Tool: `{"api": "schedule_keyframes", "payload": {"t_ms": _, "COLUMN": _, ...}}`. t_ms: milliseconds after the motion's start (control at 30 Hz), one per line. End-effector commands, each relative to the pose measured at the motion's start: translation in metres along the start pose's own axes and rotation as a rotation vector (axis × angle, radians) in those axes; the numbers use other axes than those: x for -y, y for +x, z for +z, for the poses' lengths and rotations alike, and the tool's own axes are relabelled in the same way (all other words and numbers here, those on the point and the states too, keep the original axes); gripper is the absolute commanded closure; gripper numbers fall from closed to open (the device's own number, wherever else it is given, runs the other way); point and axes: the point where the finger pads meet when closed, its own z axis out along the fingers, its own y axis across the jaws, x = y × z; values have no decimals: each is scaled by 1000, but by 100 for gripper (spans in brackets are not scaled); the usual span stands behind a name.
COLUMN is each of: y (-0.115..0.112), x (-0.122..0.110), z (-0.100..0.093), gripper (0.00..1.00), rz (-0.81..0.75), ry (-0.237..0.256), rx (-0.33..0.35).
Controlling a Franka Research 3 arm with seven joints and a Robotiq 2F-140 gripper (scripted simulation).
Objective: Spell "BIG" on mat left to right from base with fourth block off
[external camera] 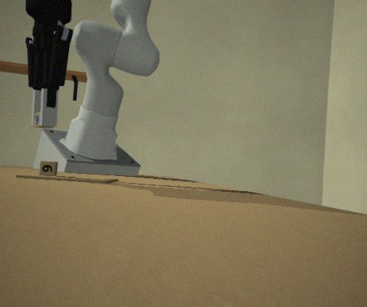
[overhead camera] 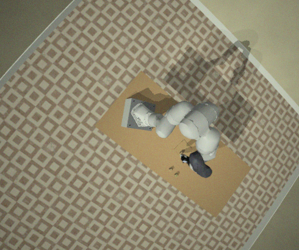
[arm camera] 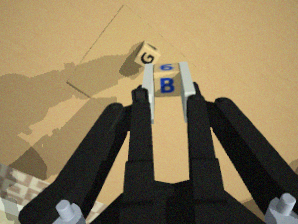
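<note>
B block [external camera: 37, 119] [arm camera: 167, 86]: gripped by end effector [external camera: 44, 121] [arm camera: 166, 75], aloft near mat [external camera: 67, 179] [arm camera: 120, 30] | risk: lowering too near G block [external camera: 49, 168] [arm camera: 147, 53], fingers may knock it | risk: uncorrected yaw, B reads crooked

You can read a blue "B" on one face of the upper block [external camera: 37, 120] [arm camera: 167, 86], with a blue "6" or "G" on another. Your other block [external camera: 49, 168] [arm camera: 147, 53] shows a black letter "G" in the wrist view.
</note>
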Motion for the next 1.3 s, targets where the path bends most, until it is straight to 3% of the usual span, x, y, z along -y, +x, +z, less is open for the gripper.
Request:
{"api": "schedule_keyframes", "payload": {"t_ms": 0, "y": -2, "x": 3, "z": -1, "gripper": 87, "rz": -117, "ry": -2, "rx": -7}}
{"api": "schedule_keyframes", "payload": {"t_ms": 1267, "y": -69, "x": 61, "z": -9, "gripper": 87, "rz": -863, "ry": -2, "rx": -46}}
